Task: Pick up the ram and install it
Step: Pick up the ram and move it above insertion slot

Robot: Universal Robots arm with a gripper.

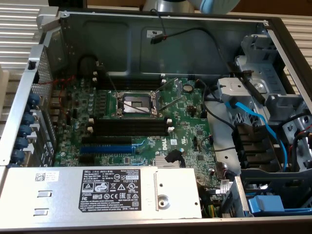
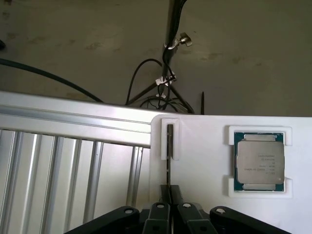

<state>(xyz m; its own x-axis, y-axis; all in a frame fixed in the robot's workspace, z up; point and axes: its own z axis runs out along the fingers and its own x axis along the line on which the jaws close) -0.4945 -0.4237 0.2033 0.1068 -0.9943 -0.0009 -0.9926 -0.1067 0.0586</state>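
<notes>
In the wrist view, the ram [image 2: 169,146] is standing on edge in a narrow recess of the white holder [image 2: 204,195], near the holder's corner, with a processor chip [image 2: 259,158] seated well apart from it. The gripper [image 2: 169,195] has closed on the ram's middle, fingers nearly together, in line with its long axis. The motherboard slots [image 1: 131,127] are sitting empty.

Case [image 1: 122,29]: dull grey sheet metal. Motherboard [image 1: 146,141]: glossy green. Processor [image 2: 259,161]: brushed metal lid. Holder [image 2: 204,146]: matt white plastic.
</notes>
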